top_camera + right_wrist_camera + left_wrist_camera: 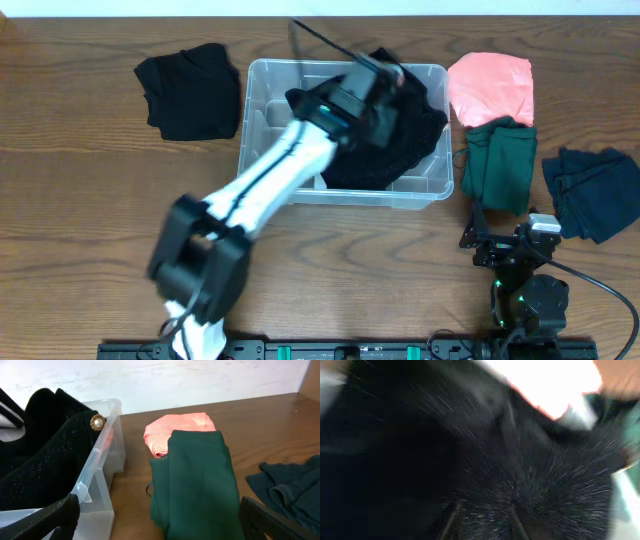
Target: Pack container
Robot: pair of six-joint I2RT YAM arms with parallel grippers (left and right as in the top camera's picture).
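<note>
– Over the far right part of the container [262, 125], the left gripper [386, 84] is down among the black cloth [392, 148] that fills that end. Is it clenched?
– No, it is partly open; whether it is still moving I cannot tell. The left wrist view is a smear: black cloth across nearly all of it, two dim fingers [452, 521] at the bottom edge, a gap between them.
– And the right gripper [160, 506]?
– Released, its jaws spread wide, holding nothing. It sits above the table [100, 200], how high does not show, facing the near end of the green garment [195, 480]; whether it touches it I cannot tell.
– Where does the container stand?
– Mid-table, towards the far side. A folded black garment [188, 92] lies to its left, apart from it; the pink garment [490, 88] lies by its far right corner. The green one is just beside the right wall and overlaps the pink one's near edge. A navy garment [595, 192] is further right, near the green one.
– And the edges?
– The black cloth rises above the right-hand rim and laps over the far one; a round gold button [96, 422] shows on it at the rim. The container's left part shows bare ribbed floor. Bare wood runs along the near wall, crossed by the left arm [270, 180].
</note>
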